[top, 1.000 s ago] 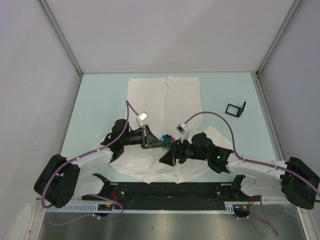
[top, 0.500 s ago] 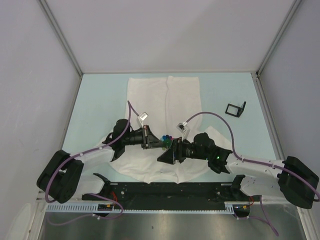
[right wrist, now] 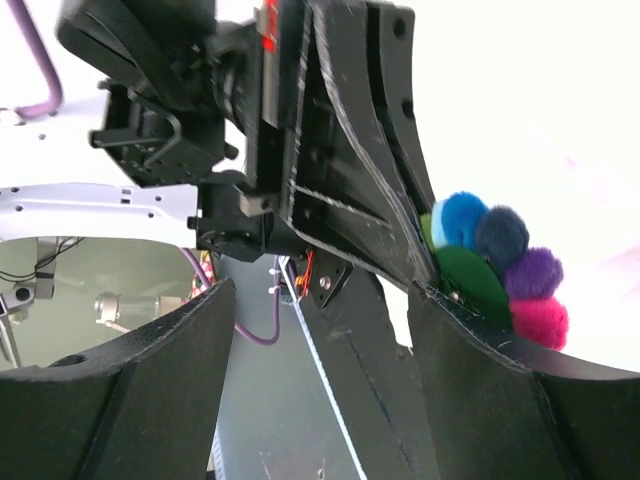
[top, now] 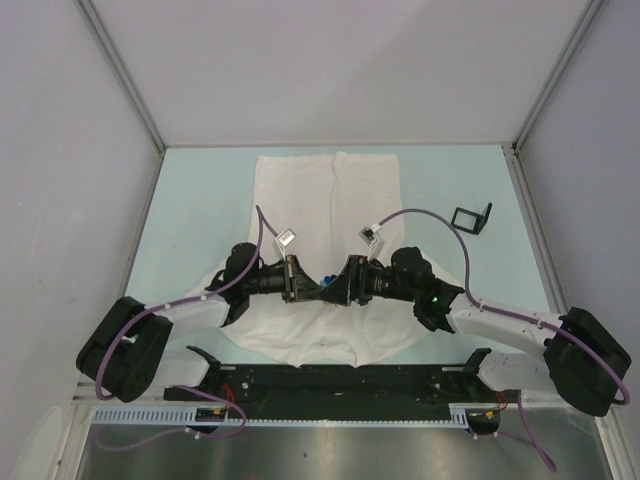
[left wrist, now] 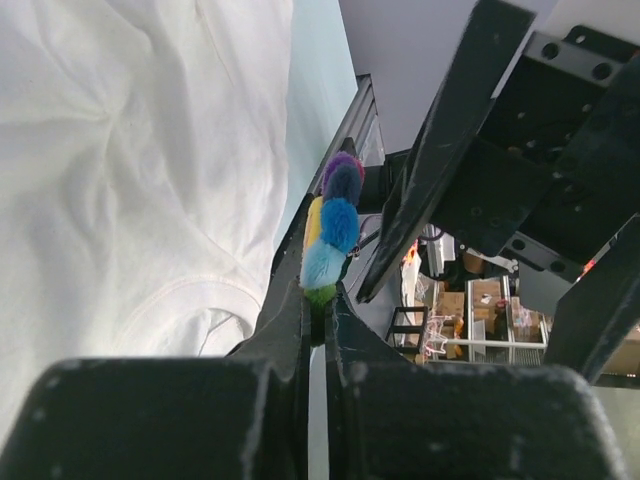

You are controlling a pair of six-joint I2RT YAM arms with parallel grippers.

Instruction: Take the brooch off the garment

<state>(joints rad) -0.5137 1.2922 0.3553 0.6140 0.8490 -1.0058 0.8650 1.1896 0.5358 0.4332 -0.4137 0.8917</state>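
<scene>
The garment [top: 330, 195], a white T-shirt, lies flat on the table with both arms over its near half. My left gripper [left wrist: 320, 300] is shut on the brooch [left wrist: 335, 225], whose blue, purple, yellow and green petals stick out past the fingertips, lifted above the cloth [left wrist: 120, 150]. My right gripper [right wrist: 320, 390] is open, its two fingers beside the left gripper's fingertips [right wrist: 360, 180]. In that view the brooch [right wrist: 490, 260] is at the outer side of my right-hand finger [right wrist: 480, 390]. From above, the left gripper [top: 318, 287] and right gripper [top: 338, 290] meet tip to tip and partly hide the brooch.
A small black folding frame [top: 472, 217] stands on the pale teal table [top: 200, 190] to the right of the shirt. White walls close in the back and sides. A black rail [top: 330, 378] runs along the near edge.
My right gripper has swung up and forward until its fingers are beside the left gripper's tips. The brooch, visible from above earlier, is now partly covered between them.
</scene>
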